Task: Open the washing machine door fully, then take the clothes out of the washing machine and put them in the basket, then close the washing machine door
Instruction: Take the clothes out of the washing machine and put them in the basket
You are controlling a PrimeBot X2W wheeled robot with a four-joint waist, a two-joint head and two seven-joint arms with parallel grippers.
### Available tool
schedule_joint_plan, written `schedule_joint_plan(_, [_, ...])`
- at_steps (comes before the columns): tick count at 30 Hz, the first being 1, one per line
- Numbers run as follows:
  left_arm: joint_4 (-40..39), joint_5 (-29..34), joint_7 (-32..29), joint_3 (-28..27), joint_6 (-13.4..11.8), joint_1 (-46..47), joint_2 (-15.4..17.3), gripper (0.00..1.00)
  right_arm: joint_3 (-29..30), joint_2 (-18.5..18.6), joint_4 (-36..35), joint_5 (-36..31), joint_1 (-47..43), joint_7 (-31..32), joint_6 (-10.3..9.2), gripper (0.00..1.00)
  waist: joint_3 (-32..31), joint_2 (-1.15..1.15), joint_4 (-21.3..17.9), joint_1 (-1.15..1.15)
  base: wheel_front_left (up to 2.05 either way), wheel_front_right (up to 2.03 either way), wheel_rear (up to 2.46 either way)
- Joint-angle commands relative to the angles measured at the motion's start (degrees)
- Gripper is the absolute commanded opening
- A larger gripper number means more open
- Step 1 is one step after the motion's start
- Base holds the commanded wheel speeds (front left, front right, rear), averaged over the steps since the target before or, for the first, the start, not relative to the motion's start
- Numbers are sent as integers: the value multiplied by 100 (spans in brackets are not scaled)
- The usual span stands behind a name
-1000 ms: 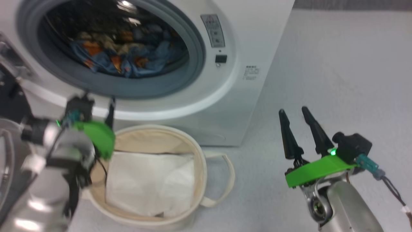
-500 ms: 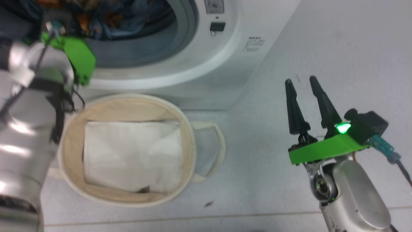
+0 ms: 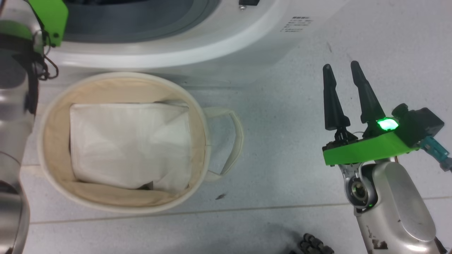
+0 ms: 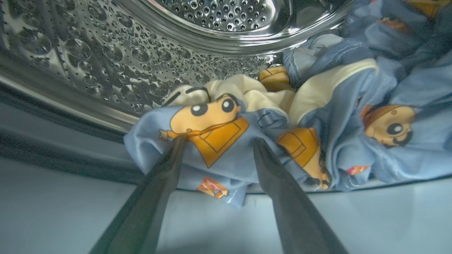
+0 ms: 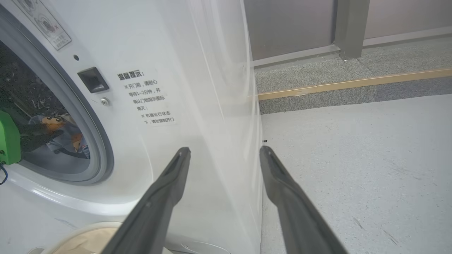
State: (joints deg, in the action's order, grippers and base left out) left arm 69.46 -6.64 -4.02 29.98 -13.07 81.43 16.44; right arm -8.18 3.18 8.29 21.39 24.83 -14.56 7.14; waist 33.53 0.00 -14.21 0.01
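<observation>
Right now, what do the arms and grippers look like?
Silver forearms, green plate at each wrist. Right gripper: two long tapered black fingers, lit green light, black camera block, teal plug. Left gripper: same dark fingers; black cable looped at the wrist.

The soft crumpled clothes (image 4: pixel 219 130) are light blue and cream, printed with orange cartoon figures that have black dot eyes; the perforated steel drum (image 4: pixel 106 53) is shiny silver, patterned all over with round dimples. The boxy washing machine (image 3: pixel 212 46) is white with a grey rubber ring (image 3: pixel 141 24) and black lettering; the round canvas basket (image 3: pixel 120 86) is cream, the folded sheet (image 3: pixel 130 144) in it plain white. The right gripper (image 3: pixel 340 65) has black fingers on a bright green plate (image 3: pixel 367 150); the floor (image 3: pixel 282 106) is pale grey, finely speckled.
</observation>
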Motion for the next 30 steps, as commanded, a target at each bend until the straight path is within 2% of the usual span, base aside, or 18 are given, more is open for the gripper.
schedule_joint_plan(1, [-59,38,-6,-68,-54,351,232,100,-80,-30,-220,46,47,-44,35,100,111,0,-7,-1,0,0,0])
schedule_joint_plan(6, [149,-24,41,-76,-70,502,229,100,-46,-30,-263,64,66,-44,35,100,254,0,3,-1,0,0,0])
schedule_joint_plan(13, [296,-92,112,-17,96,518,189,100,-26,-30,-281,61,75,-44,35,100,302,0,22,-1,0,0,0])
schedule_joint_plan(14, [309,-81,127,14,127,511,187,98,-31,-30,-276,59,77,-44,35,100,296,0,24,-1,0,0,0])
schedule_joint_plan(15, [322,-66,126,49,160,495,178,44,-32,-30,-271,57,77,-44,35,100,286,0,26,-1,0,0,0])
schedule_joint_plan(16, [336,-75,110,66,210,474,162,0,-34,-30,-266,57,77,-44,35,100,275,0,29,-1,0,0,0])
schedule_joint_plan(23, [385,17,114,277,332,350,95,0,-82,-30,-205,54,63,-44,35,100,181,0,37,-1,0,0,0])
schedule_joint_plan(30, [415,221,118,567,231,453,136,0,-140,-30,-182,108,97,-44,35,100,216,0,-26,-1,0,0,0])
